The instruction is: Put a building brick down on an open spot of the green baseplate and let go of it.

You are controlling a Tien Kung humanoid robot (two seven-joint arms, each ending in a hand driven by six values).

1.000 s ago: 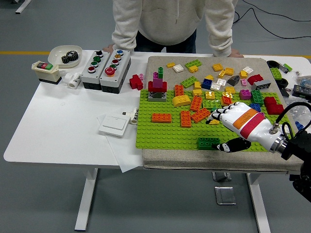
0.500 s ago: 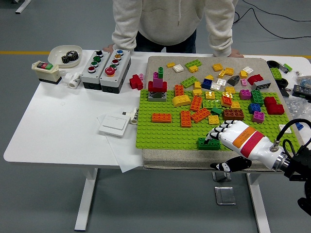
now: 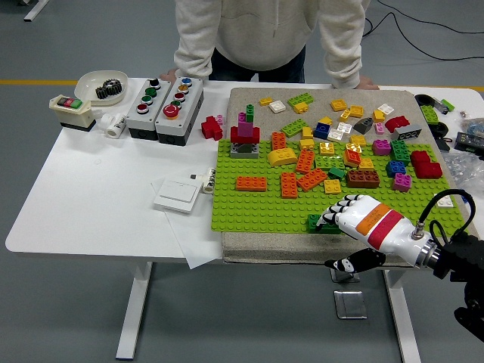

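Head view catches the right hand [image 3: 355, 224], fingers curled over a dark green brick [image 3: 315, 222] at the green baseplate's [image 3: 249, 208] near edge.

Robotics lab or test workshop. Evidence: grey industrial floor with a yellow line [image 3: 30, 82], loose cables [image 3: 423, 19], a white height-adjustable desk [image 3: 91, 197] carrying push-button control boxes [image 3: 165, 99], a gear in a bowl [image 3: 102, 85] and a wall switch [image 3: 178, 195].
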